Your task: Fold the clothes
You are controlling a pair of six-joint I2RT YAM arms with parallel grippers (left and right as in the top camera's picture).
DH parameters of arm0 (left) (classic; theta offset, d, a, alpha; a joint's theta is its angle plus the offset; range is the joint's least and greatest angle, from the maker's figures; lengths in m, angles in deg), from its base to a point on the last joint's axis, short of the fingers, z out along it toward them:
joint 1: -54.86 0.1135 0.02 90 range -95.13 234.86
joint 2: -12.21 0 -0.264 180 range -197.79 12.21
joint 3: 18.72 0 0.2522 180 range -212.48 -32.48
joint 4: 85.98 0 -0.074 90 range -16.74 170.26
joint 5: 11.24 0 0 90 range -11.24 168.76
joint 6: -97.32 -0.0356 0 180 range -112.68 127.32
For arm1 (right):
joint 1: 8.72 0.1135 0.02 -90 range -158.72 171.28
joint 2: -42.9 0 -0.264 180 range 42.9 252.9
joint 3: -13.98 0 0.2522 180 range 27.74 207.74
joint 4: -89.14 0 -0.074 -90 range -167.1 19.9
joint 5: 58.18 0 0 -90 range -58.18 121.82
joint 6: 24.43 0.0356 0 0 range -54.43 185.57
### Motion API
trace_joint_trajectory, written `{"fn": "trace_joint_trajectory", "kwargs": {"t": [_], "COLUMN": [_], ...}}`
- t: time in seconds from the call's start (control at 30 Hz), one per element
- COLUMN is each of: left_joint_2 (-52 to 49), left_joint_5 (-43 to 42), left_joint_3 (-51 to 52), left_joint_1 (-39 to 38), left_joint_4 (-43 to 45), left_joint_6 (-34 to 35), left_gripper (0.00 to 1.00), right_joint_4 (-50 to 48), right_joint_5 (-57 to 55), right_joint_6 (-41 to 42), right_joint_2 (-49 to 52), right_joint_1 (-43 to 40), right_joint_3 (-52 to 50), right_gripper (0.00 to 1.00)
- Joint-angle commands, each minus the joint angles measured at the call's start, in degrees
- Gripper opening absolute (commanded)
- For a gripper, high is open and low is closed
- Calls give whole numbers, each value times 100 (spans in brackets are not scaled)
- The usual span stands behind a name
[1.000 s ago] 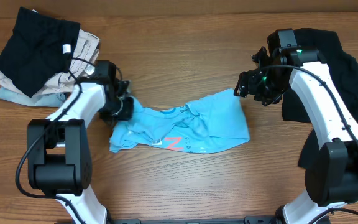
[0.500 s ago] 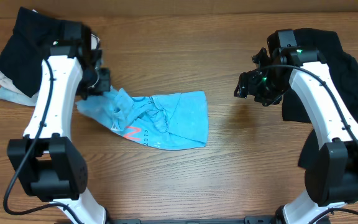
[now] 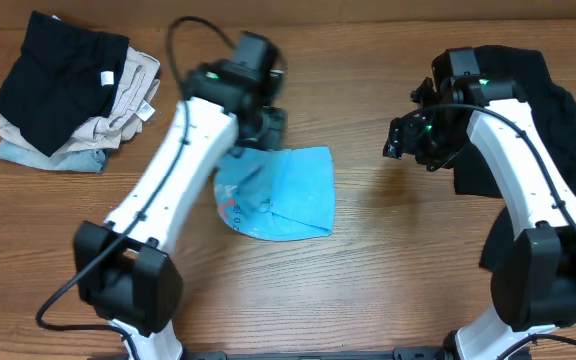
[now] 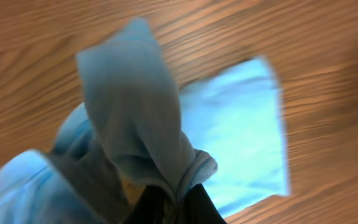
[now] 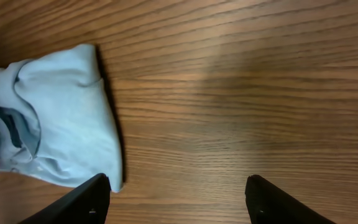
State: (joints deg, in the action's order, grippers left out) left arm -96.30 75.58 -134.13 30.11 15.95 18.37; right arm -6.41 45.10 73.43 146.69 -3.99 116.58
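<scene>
T-shirt: light-blue T-shirt (image 3: 290, 188) lies mid-worktop between the two arms, nearer the left one. Its right part is flat with a straight edge. Its left part is rumpled, with a bit of red lettering at the left rim. The far-left corner is raised off the wood.
Worktop: the wood-grain worktop (image 3: 388, 270) is bare just right of the T-shirt.
Left tool: left tool (image 3: 266, 128) sits at the T-shirt's far edge, pressed together and pinching a fold of the blue cloth. In the wrist view the dark fingers (image 4: 204, 208) are at the bottom of the frame. The cloth bunches over them and runs to the flat part on the wood. That view is blurred.
Right tool: right tool (image 3: 403, 140) hangs above bare worktop, right of the T-shirt and apart from it. It is spread wide with nothing in it. The wrist view shows both fingers (image 5: 86, 200) with only wood grain between them. The T-shirt's edge is off to their left, not touching.
Black garment: black garment (image 3: 563, 95) lies on the far right, partly under the right arm. A small white logo shows at its right edge.
Pile: pile (image 3: 63, 70) is in the far-left corner, well apart from the T-shirt. A black piece with a white tag is on top, beige is under it, and pale blue is at the bottom.
</scene>
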Motion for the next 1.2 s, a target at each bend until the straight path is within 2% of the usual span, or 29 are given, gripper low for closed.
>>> {"fn": "trace_joint_trajectory", "kwargs": {"t": [0.0, 0.1, 0.23, 0.4, 0.53, 0.7, 0.87, 0.97, 1.17], "left_joint_2": [-262, -522, -872, -1080, -1064, -1062, -1062, -1062, -1075], "left_joint_5": [-146, -160, -343, -560, -562, -566, -562, -564, -542], "left_joint_3": [-153, -153, -153, -153, -540, -2249, -3773, -4054, -4052], "left_joint_1": [-446, -785, -1126, -1353, -1255, -564, 374, 826, 1449], "left_joint_4": [236, 496, 789, 1346, 1305, 59, -1021, -1384, -1952], "left_joint_6": [459, 592, 706, 745, 743, 680, 297, 160, 20], "left_gripper": [4, 4, 15, 62, 88, 97, 100, 100, 100], "right_joint_4": [-9, -13, -81, -186, -177, -90, -7, -7, -160], "right_joint_5": [-118, -26, 323, 752, 1069, 1316, 1386, 1379, 675], "right_joint_6": [-20, -35, -68, -131, -310, -588, -793, -780, -101], "right_joint_2": [-133, -133, -136, -136, -149, -210, -208, -208, -155], "right_joint_1": [-286, -546, -942, -1303, -1421, -1255, -461, 216, 1255], "right_joint_3": [125, 125, 127, 149, 232, 264, 188, 118, -85], "right_gripper": [73, 73, 73, 73, 73, 74, 75, 75, 79]}}
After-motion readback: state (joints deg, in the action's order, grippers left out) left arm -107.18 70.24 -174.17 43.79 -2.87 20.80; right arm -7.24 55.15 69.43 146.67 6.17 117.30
